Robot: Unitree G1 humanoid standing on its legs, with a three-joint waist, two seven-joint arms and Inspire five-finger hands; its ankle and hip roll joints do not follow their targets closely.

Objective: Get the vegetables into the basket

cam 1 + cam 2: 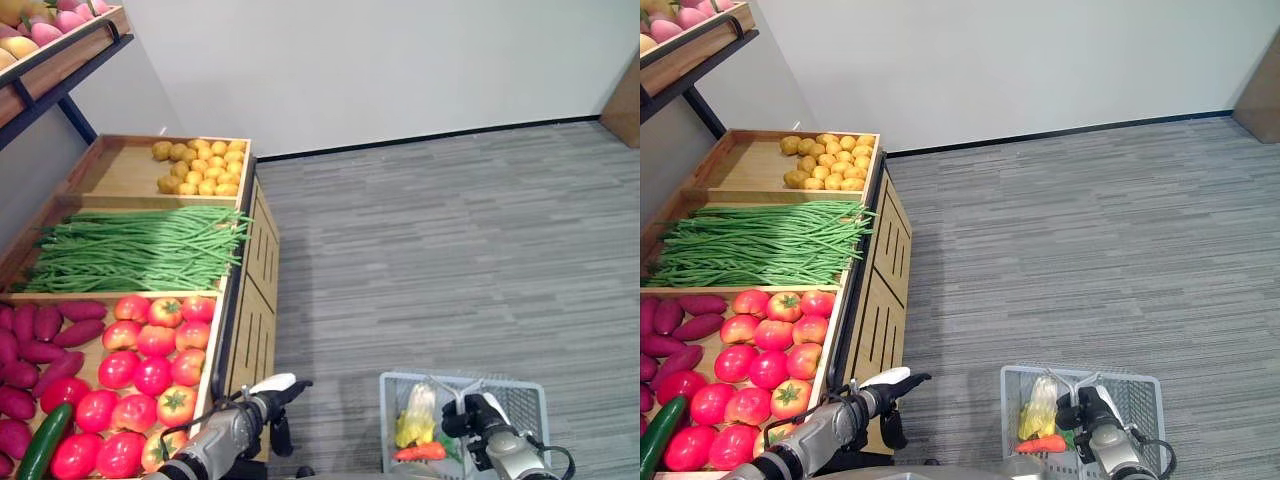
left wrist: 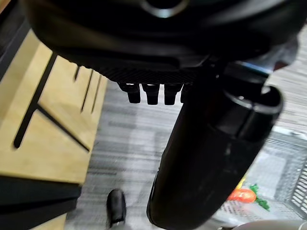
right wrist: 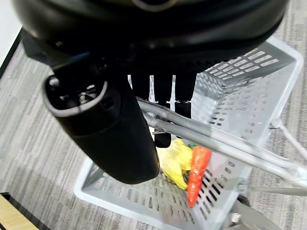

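Beside the counter (image 1: 240, 330), the left robot hand (image 1: 262, 398) hangs empty with fingers spread, while the right robot hand (image 3: 158, 96) grips the basket (image 1: 530, 400) handles above a carrot (image 3: 196, 175).

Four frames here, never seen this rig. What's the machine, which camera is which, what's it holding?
It is a two-armed humanoid with dark fingered hands. Two pictures come from its head, looking down; the other two from cameras on each wrist. The right hand is curled round the metal handle of a white plastic basket, which holds a carrot and a yellow leafy vegetable. The left hand is open and holds nothing, beside a wooden produce stand with tomatoes, green beans and purple sweet potatoes.
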